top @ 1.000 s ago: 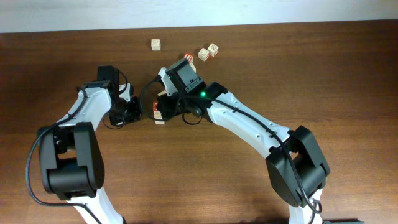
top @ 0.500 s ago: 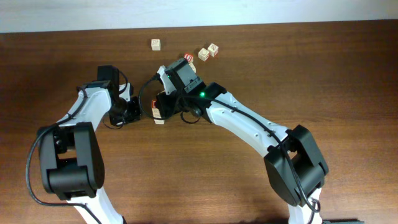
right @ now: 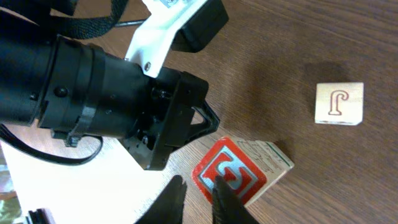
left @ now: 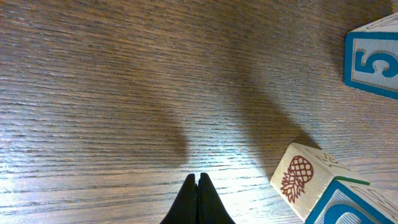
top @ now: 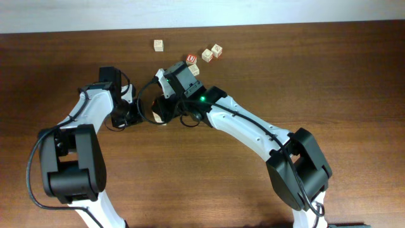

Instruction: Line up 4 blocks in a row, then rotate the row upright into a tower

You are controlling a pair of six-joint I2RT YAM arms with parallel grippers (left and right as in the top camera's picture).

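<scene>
In the right wrist view a red-faced block [right: 244, 167] with a pale letter lies on the table. My right gripper [right: 199, 178] hovers at its left edge with the jaws a little apart and only table between them; one finger [right: 227, 202] overlaps the red face. A pale block with a J [right: 339, 104] sits off to the right. My left gripper [left: 199, 185] is shut on nothing, its tips over bare wood. To its right are a blue-faced block marked 5 [left: 373, 59] and a pale block with a red pineapple [left: 301, 177]. Overhead, both grippers [top: 135, 115] [top: 158, 113] nearly meet.
At the back of the table stand a lone pale cube [top: 158, 45], a second red-faced cube [top: 192, 59] and three pale cubes [top: 207, 55] [top: 217, 50]. The left arm's black wrist housing [right: 93, 93] sits close beside the right fingers. The table's far edge [top: 253, 24] runs along the top.
The right arm has crept a little to the left, toward the left gripper, and its jaws have parted slightly. The left arm has not moved.
</scene>
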